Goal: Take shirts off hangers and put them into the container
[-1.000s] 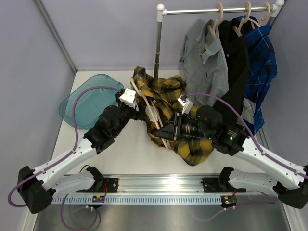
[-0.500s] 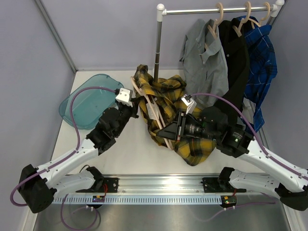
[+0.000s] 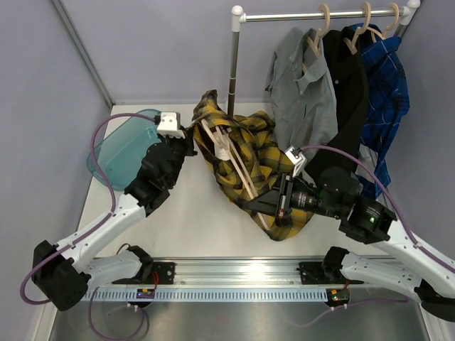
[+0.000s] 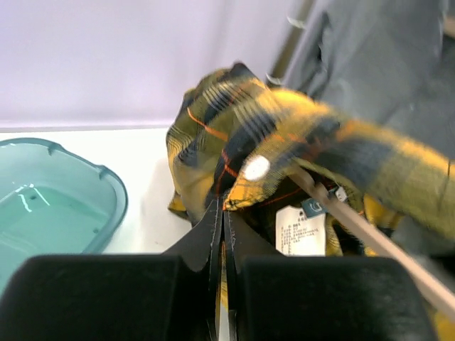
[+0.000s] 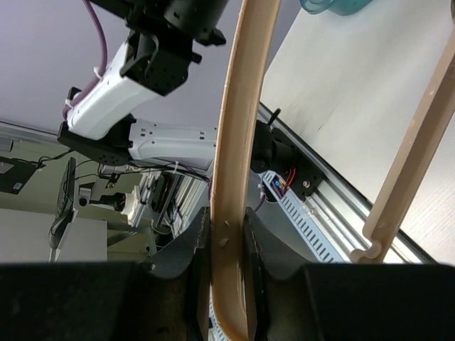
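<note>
The yellow-and-black plaid shirt (image 3: 245, 153) lies bunched mid-table with a pale beige hanger (image 3: 240, 167) still threaded through it. My left gripper (image 3: 190, 145) is shut on the shirt's left edge; the left wrist view shows plaid cloth (image 4: 284, 142) pinched at the closed tips (image 4: 222, 207). My right gripper (image 3: 265, 207) is shut on the hanger's lower end, its fingers clamping the beige bar (image 5: 234, 142) from both sides (image 5: 227, 226). The teal container (image 3: 117, 153) stands just left of the left gripper, with nothing in it (image 4: 50, 206).
Grey (image 3: 302, 89), black (image 3: 348, 85) and blue plaid (image 3: 387, 92) shirts hang on beige hangers from the white-and-metal rail (image 3: 313, 14) at the back right. The rail's post (image 3: 232, 64) rises right behind the plaid shirt. Walls close the left and back.
My left gripper closed on the plaid shirt and moved back-left toward the container, lifting its edge. My right gripper drew the hanger toward the near right.
</note>
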Available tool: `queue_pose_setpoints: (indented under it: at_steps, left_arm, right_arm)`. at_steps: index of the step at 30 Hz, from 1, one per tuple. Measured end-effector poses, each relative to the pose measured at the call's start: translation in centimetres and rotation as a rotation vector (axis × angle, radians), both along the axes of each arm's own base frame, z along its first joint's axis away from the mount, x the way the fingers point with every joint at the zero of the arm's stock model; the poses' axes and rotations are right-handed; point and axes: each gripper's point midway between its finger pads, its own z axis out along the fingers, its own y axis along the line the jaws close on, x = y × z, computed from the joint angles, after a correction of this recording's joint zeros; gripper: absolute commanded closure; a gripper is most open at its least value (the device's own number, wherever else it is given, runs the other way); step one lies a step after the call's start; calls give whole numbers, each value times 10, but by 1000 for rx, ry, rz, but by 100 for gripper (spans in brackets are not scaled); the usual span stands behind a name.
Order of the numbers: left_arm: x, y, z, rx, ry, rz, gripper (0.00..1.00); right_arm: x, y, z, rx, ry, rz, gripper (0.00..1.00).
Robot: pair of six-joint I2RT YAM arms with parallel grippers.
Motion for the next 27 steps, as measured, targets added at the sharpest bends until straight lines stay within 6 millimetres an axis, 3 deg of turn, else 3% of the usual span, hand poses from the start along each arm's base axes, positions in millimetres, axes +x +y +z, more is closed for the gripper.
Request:
queue_pose_setpoints:
  at_steps: [3,7,11,16,21,24,27]
  left_arm:
    - [11,5,15,-18,1,42,100]
    - [32,8,19,-14,42,103,100]
    - [44,11,-2,11,110,151,100]
    - [48,16,-45,52,237,203,100]
    - [34,20,-74,28,343,216,100]
    - [12,25,-86,-1,388,190,100]
    - [-13,31,-83,-20,412,145,100]
  right_arm:
    - [-9,-8,1,4,0,15,100]
    - [-20,-18,-2,-10,2,41,100]
    - [-28,-27,-5,-44,11,56,100]
    - [-36,-38,17,-16,-24,65,100]
    - [-35,-52,50,26,-95,19,100]
    - [-27,-59,69,45,-128,-49,100]
    - [-14,-58,79,47,-138,-107,100]
